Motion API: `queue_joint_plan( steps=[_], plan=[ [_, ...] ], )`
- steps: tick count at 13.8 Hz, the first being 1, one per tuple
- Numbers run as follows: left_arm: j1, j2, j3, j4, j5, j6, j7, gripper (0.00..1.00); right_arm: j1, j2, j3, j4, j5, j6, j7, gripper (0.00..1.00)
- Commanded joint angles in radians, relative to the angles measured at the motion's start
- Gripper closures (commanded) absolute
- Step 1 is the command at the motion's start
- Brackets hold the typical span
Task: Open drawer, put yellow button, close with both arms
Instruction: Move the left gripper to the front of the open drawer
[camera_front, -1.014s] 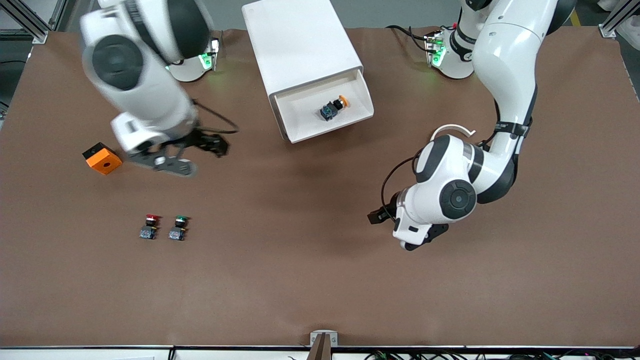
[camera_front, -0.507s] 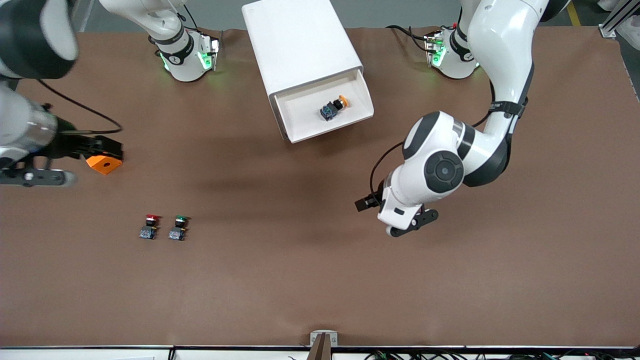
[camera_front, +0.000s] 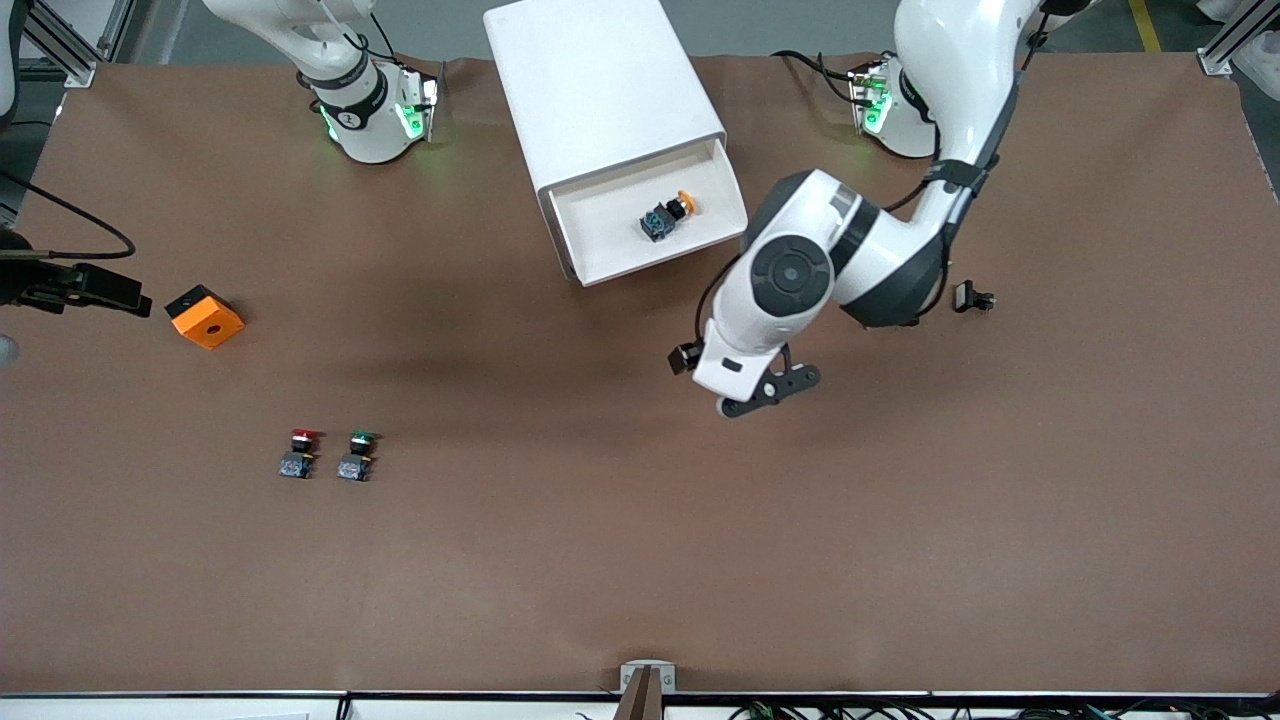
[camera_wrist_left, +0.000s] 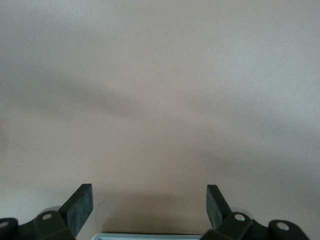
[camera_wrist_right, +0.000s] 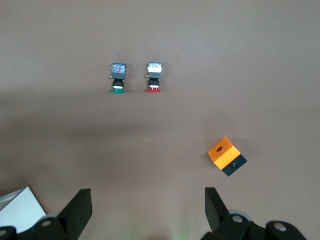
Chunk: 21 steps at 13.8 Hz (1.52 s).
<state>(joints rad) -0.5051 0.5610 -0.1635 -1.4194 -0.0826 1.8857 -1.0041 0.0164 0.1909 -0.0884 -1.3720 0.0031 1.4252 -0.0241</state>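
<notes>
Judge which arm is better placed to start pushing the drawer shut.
Left, probably. The left tool, open and empty, is over bare table close to the open drawer, which holds the yellow button. The right tool, also open, is by the orange block.

A high front camera looks steeply down across the whole brown-covered table (camera_front: 640, 560), facing the two arm bases along its upper edge. The left wrist camera looks close down between its black fingers (camera_wrist_left: 80, 206) at bare brown covering. The right wrist camera sits higher, sharing the small orange block with a black side (camera_wrist_right: 226, 156) with the front view.
</notes>
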Motion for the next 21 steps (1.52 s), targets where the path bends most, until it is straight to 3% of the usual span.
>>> queue_joint_plan(
  steps=[1, 4, 8, 11, 21],
  plan=[
    [-0.030, -0.058, 0.001, -0.084, 0.023, 0.009, -0.027, 0.00, -0.013, -0.002, 0.009, 0.014, 0.000, -0.014, 0.022, 0.00],
    [-0.070, -0.113, -0.007, -0.156, 0.017, 0.009, -0.048, 0.00, -0.047, -0.002, 0.016, 0.021, 0.025, -0.014, 0.029, 0.00],
    [-0.073, -0.130, -0.082, -0.165, 0.014, 0.007, -0.100, 0.00, -0.035, -0.010, 0.019, 0.021, 0.021, -0.081, 0.038, 0.00],
    [-0.076, -0.125, -0.122, -0.164, 0.014, 0.009, -0.108, 0.00, -0.036, -0.076, 0.019, 0.011, 0.021, -0.103, 0.038, 0.00],
    [-0.092, -0.118, -0.131, -0.161, -0.005, 0.000, -0.142, 0.00, -0.042, -0.225, 0.015, -0.079, 0.014, -0.107, 0.024, 0.00]
  ],
)
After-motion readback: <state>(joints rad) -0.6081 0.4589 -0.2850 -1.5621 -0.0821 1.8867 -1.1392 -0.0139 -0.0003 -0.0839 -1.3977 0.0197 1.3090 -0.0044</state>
